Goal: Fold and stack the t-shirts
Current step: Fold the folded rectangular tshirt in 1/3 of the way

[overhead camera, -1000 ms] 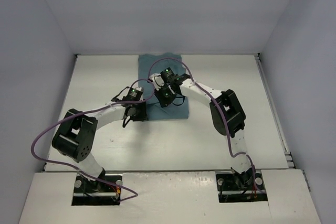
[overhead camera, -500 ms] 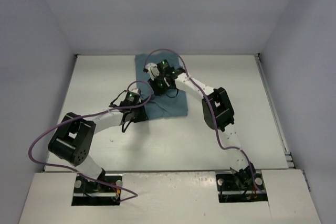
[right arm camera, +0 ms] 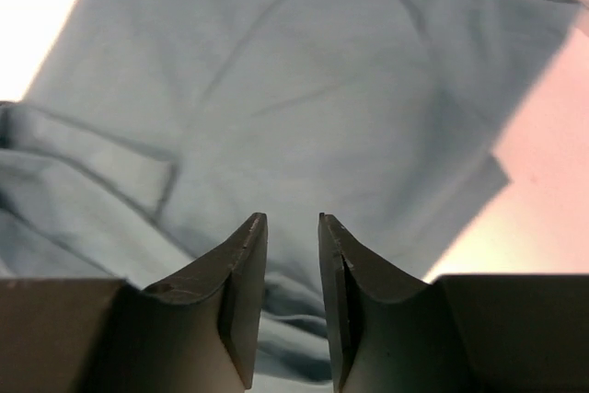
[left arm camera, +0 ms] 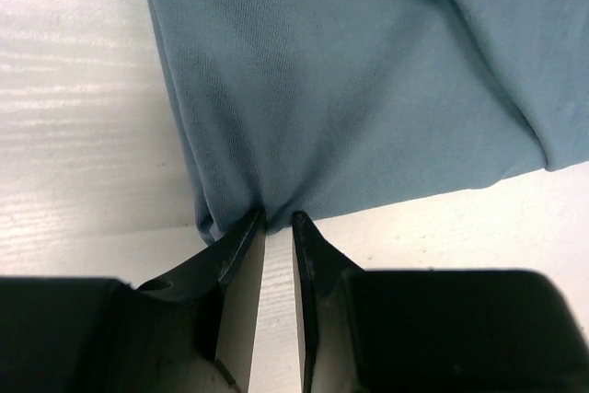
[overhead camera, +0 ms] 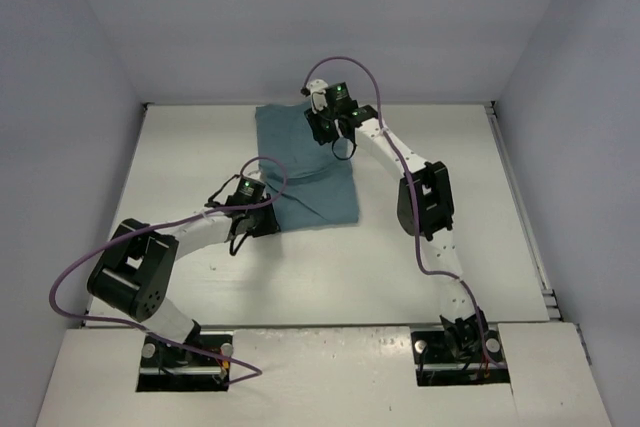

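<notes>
plain teal short-sleeved soft-cloth t-shirt (overhead camera: 312, 172) lies toward the far middle of the white tabletop (overhead camera: 180, 147), doubled into a rough rectangle but creased and uneven, so probably mid-fold, with squaring up and stacking not yet done. left pincer (left arm camera: 278, 220) nearly closed, tips at the shirt's near-left corner where the cloth puckers, cannot tell whether it has a grip; right pincer (right arm camera: 293, 220) slightly parted above the far edge, holding nothing. no brand, label or writing readable.

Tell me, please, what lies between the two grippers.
Only the t-shirt: its teal cloth covers the stretch from the left gripper to the right gripper, as the top view shows.
</notes>
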`<state>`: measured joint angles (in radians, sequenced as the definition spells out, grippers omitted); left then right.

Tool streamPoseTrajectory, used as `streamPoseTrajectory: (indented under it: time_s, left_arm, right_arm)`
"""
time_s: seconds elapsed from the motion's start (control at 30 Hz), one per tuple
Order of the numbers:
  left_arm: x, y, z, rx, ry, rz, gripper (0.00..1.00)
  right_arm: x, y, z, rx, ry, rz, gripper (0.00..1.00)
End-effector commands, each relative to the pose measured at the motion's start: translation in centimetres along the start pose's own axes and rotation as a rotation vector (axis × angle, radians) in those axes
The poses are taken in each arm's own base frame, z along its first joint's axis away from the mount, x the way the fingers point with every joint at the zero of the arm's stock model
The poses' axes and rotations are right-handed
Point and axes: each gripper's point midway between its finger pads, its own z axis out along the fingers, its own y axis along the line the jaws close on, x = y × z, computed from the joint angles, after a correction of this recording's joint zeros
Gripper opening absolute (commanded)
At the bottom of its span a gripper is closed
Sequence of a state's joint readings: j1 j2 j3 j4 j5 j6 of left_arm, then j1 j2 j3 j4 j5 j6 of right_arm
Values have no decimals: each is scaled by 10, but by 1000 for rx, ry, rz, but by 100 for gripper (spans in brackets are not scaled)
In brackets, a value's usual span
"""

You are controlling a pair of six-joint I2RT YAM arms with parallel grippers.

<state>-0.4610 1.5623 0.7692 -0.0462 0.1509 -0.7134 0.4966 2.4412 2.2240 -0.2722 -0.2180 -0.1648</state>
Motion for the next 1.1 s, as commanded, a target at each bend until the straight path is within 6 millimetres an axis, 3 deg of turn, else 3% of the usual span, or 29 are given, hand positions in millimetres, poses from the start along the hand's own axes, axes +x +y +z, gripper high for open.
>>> streamPoseTrajectory:
  time_s: [0.0, 0.17, 0.23, 0.3, 0.47, 0.57, 0.63, 0.73, 0.93, 1.07]
  left_arm:
    - [16, 15, -15, -73, 62, 33, 17]
    - [10, 15, -20, -85, 56, 57, 16]
    - [12, 17, -22, -91, 64, 69, 17]
    - [12, 18, -25, -95, 63, 76, 16]
    - [8, 17, -30, -93, 51, 85, 17]
    - [9, 17, -32, -98, 58, 91, 17]
    - [9, 17, -33, -98, 57, 89, 17]
    - [9, 18, -35, -102, 56, 90, 17]
    - [13, 23, -38, -117, 62, 92, 17]
    - [17, 27, -38, -128, 70, 94, 17]
  right_arm:
    - [-62, 18, -69, -69, -159, -5, 28]
    - [-33, 47, -93, -171, -102, 26, 28]
    - [-11, 62, -97, -219, -55, 37, 28]
    - [13, 74, -94, -249, -3, 41, 28]
    - [51, 91, -91, -311, 79, 64, 28]
    - [78, 98, -78, -332, 143, 71, 27]
    - [86, 98, -69, -335, 163, 75, 27]
    - [93, 96, -58, -336, 182, 75, 27]
    - [74, 64, -28, -246, 143, 76, 27]
    - [34, 19, -26, -118, 55, 97, 27]
